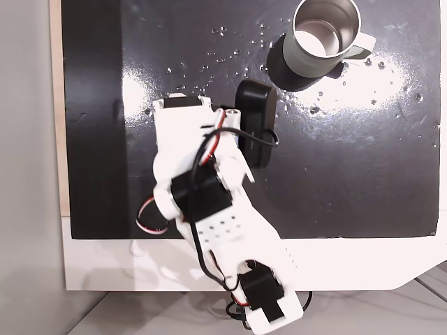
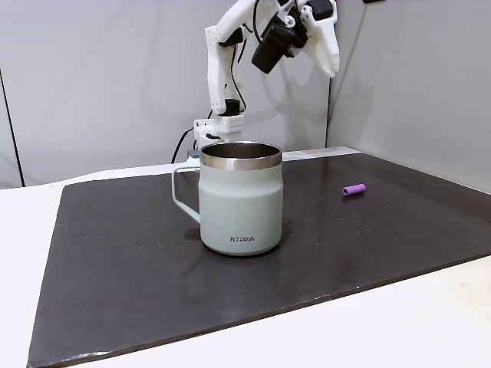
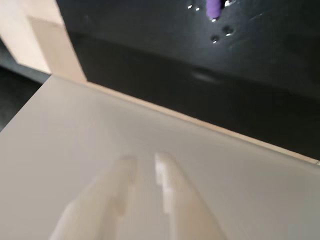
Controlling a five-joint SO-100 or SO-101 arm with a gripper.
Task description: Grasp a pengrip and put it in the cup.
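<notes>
In a fixed view, the mug (image 2: 239, 198) stands left on the black mat (image 2: 115, 261), with the purple pengrip (image 2: 354, 189) lying well apart to its right. The raised gripper (image 3: 145, 162), fingers nearly together and holding nothing, should swing over the pengrip, spread, and descend across its ribbed length.

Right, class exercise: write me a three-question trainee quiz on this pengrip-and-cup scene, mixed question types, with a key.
1. True or false: the pengrip already lies inside the cup.
2. Multiple choice, in the low fixed view: the cup's handle points A) to picture left, B) to picture right, C) at the camera.
3. Fill in: in the wrist view the gripper has its two fingers close together, nothing between them, and the pengrip shows at the ____ edge of the picture.

Key: 1 false, it lies on the black mat, apart from the cup; 2 A; 3 top.
</notes>
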